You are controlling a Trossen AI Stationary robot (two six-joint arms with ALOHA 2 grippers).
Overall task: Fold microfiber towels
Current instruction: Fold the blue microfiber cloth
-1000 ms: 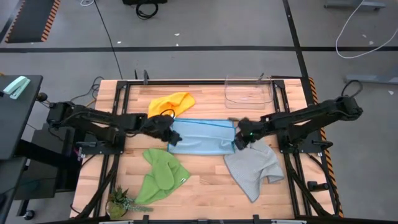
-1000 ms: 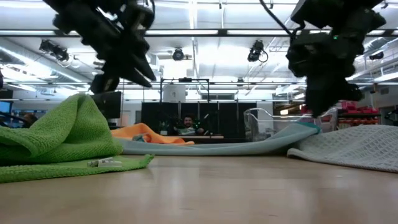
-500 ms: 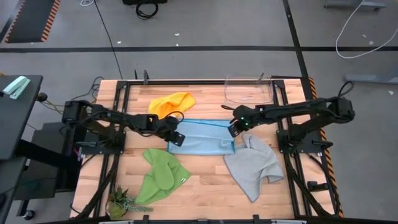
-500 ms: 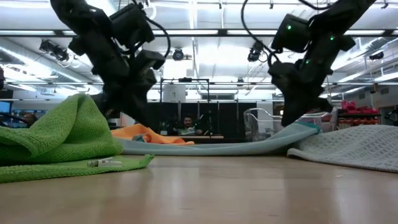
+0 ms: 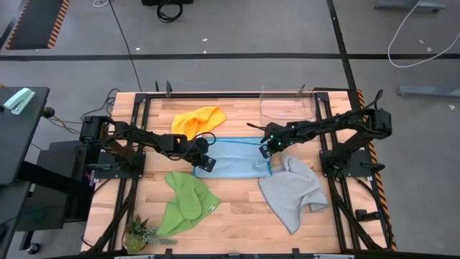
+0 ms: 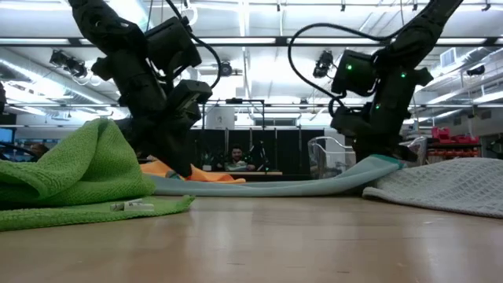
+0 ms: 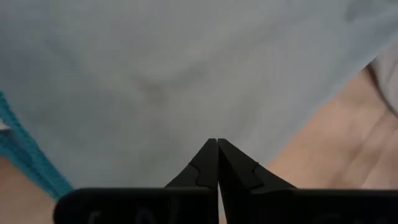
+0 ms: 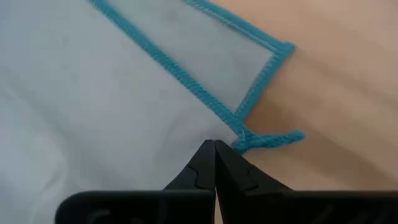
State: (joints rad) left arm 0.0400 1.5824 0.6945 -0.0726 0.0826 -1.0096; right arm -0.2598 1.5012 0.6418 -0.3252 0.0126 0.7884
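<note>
- Notice first the light blue microfiber towel with its darker teal stitched hem [image 5: 236,160]: it lies spread flat at the middle of the wooden table [image 5: 237,216], already doubled over on itself judging by the two hems in the right wrist view, so it looks to be the cloth you are folding.
- Around it, the crumpled yellow-orange towel [image 5: 198,119] sits at the far side, the heaped bright green towel [image 5: 185,203] at the near left and the rumpled light grey waffle-textured towel [image 5: 293,188] at the near right, its edge touching the blue one; all three still look unfolded.
- Your left gripper [image 5: 204,162] is down at the blue towel's left edge, its jaws pressed fully together; its wrist camera shows the tips meeting right over blue cloth, though you cannot tell from these views whether fabric is actually pinched.
- Your right gripper [image 5: 266,149] is at the towel's far right corner, jaws likewise closed tight, tips meeting just at the hemmed edge [image 8: 239,134]; a grip there is likely but not certain.
- One gripper at each end suggests you mean to lift both ends together for the next fold.
- Beyond, a clear plastic bin [image 5: 286,106] stands at the far right.
</note>
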